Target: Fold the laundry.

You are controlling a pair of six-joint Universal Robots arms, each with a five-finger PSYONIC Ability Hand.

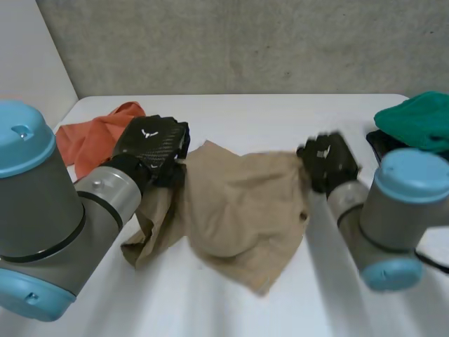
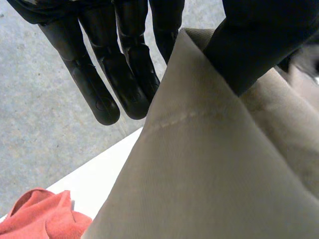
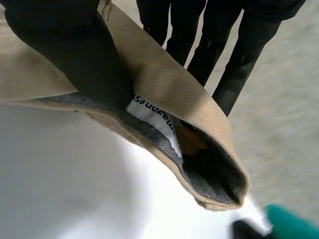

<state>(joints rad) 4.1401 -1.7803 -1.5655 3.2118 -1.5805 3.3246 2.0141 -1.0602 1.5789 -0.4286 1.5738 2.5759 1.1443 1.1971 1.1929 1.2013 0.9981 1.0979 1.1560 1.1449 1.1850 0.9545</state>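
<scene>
Between both robot hands [image 1: 151, 144] [image 1: 328, 160], pinched, spans tan cloth [image 1: 238, 203].

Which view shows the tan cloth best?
Head view: the whole cloth spreads between left hand and right hand. Left wrist view shows one pinched edge; right wrist view a pinched hem with a label.

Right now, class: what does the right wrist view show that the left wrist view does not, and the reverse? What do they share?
The right wrist view adds a white label inside the tan cloth, and a green cloth. The left wrist view adds an orange cloth. Shared: the tan cloth pinched between thumb and fingers, by the right hand in one and the left hand in the other, over the table.
</scene>
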